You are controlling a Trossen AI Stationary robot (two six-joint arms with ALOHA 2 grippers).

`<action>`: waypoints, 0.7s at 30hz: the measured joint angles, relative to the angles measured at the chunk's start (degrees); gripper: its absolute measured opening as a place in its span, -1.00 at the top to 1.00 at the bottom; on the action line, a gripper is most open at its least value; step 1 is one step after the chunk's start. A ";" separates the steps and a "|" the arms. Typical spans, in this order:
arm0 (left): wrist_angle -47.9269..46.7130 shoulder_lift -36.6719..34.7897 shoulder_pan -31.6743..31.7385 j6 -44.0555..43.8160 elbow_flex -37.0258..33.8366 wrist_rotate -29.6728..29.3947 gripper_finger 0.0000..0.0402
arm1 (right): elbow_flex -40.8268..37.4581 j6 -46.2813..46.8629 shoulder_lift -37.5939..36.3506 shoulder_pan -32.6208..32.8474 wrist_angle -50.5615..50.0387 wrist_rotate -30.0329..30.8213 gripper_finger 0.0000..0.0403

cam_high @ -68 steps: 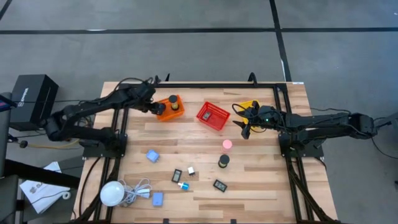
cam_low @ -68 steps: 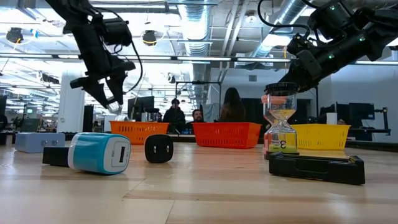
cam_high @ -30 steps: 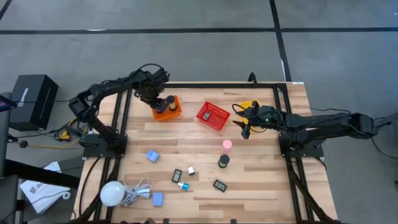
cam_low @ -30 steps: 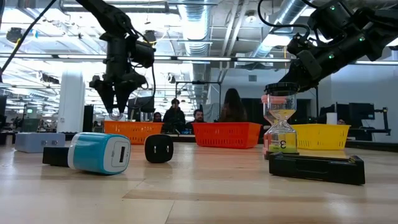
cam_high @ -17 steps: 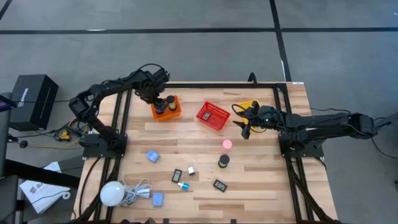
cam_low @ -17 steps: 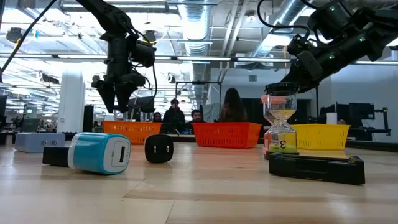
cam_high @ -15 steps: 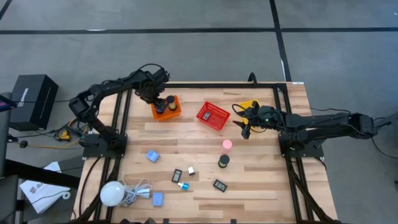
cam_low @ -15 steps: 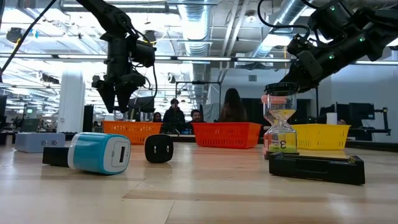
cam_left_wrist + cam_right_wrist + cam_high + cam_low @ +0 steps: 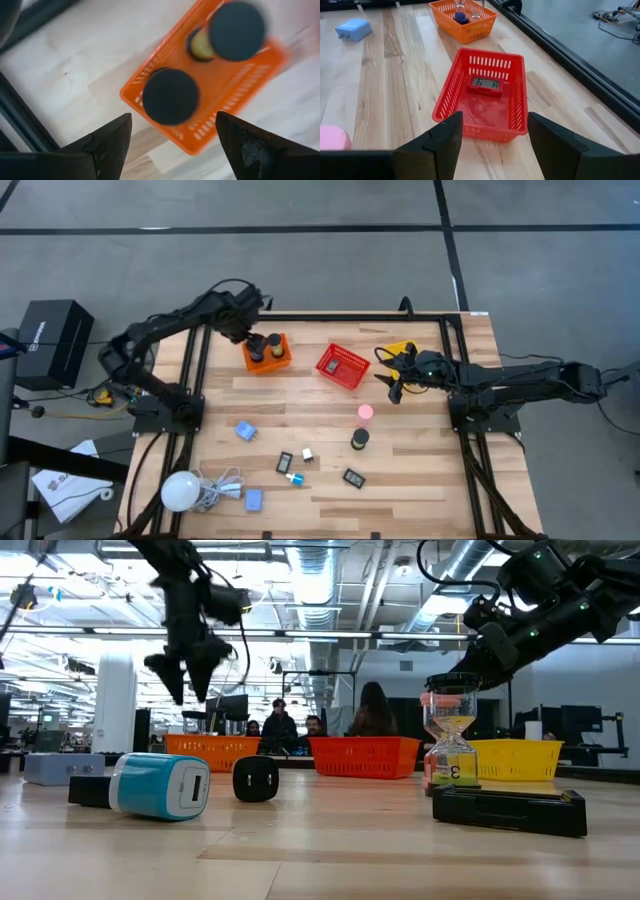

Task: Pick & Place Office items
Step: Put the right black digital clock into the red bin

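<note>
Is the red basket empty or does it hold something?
Not empty. The right wrist view shows a flat red item with a small display lying on the floor of the red basket; nothing else is inside.

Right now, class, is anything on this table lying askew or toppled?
Yes: the light-blue charger lies on its side on the table in the low view, not on its base. The red basket sits skewed to the table's edges.

The left end effector (image 9: 186,675) looks smeary in the low view. In the left wrist view the orange basket (image 9: 186,127) is fuzzy at its far end. The pink cylinder (image 9: 334,137) is cut off by the right wrist picture's edge. The tiny blocks (image 9: 307,452) on the desk (image 9: 400,480) are too small to tell.
</note>
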 joint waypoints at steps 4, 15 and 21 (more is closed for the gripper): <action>-0.02 -8.99 -2.55 -2.45 -0.02 0.06 -0.36 | -0.02 0.52 0.00 0.08 -0.02 0.00 -0.06; 13.12 -30.89 -23.61 -5.71 -8.05 -12.63 -0.25 | -0.02 7.25 0.01 -0.59 -0.02 0.28 -0.06; 30.92 -34.79 -33.72 -4.74 -19.05 -13.52 -0.18 | -0.04 8.46 0.00 -0.68 0.05 0.12 -0.06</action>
